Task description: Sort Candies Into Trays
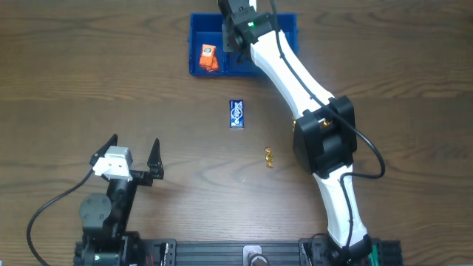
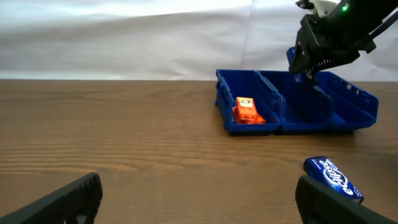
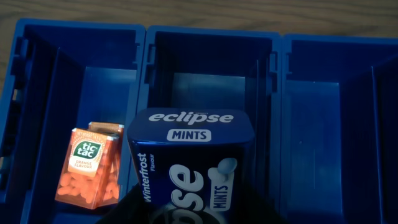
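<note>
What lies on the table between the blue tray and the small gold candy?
In the top view, a blue candy packet lies between the tray and the gold candy, touching neither.

Black-and-white arms (black joints, cables)

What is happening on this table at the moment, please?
The right gripper holds a blue mint tin over the middle compartment of the blue tray, not yet released. An orange candy box lies in the neighbouring end compartment. A second blue tin and a small gold candy wait on the table. The left gripper rests open near its base, touching nothing.
</note>
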`<act>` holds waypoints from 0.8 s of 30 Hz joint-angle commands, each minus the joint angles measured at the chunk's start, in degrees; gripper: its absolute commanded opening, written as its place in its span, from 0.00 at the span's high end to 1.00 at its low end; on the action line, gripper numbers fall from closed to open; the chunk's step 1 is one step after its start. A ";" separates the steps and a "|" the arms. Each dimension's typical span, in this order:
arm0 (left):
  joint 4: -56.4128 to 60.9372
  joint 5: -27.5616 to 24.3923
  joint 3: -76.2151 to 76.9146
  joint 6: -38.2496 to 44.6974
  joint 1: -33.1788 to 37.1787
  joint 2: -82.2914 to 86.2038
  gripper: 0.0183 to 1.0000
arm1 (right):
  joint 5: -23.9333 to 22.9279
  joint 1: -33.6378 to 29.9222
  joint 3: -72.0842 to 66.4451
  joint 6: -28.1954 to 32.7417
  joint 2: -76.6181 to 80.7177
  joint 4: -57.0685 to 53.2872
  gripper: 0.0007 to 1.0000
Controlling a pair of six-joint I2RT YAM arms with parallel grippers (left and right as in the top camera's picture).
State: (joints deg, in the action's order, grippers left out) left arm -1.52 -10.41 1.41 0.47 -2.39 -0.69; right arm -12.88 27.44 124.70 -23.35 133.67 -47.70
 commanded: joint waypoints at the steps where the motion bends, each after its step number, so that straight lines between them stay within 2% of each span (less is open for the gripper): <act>1: -1.84 -1.05 -1.14 0.85 0.22 0.37 0.00 | -1.03 -0.46 0.79 0.94 -0.92 0.33 0.54; 3: -1.86 -1.05 -1.14 0.85 0.22 0.37 0.00 | -1.03 -0.46 0.79 0.94 -0.94 0.31 0.46; 4: -1.86 -1.05 -1.14 0.85 0.22 0.37 0.00 | -1.01 -0.48 0.79 0.94 -0.94 0.31 0.39; 7: -1.86 -1.05 -1.14 0.85 0.22 0.37 0.00 | -1.05 -0.59 0.79 0.98 -0.98 0.31 0.30; 12: -1.84 -1.05 -1.14 0.83 0.22 0.37 0.00 | 0.17 -0.07 0.85 0.76 -3.30 -3.78 0.29; 18: -1.84 -1.05 -1.14 0.83 0.22 0.37 0.00 | 0.63 4.63 0.83 -4.63 -9.94 -16.79 0.26; 21: -1.84 -1.05 -1.14 0.85 0.22 0.37 0.00 | 4.37 6.93 0.44 -6.58 -10.49 -23.87 0.25; 24: -1.86 -1.05 -1.14 0.85 0.22 0.37 0.00 | 7.10 8.22 -4.02 -8.04 -10.32 -25.27 0.24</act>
State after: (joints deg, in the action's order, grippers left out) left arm -1.52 -10.41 1.41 0.47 -2.39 -0.69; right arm -9.67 34.52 124.49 -27.92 123.17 -72.27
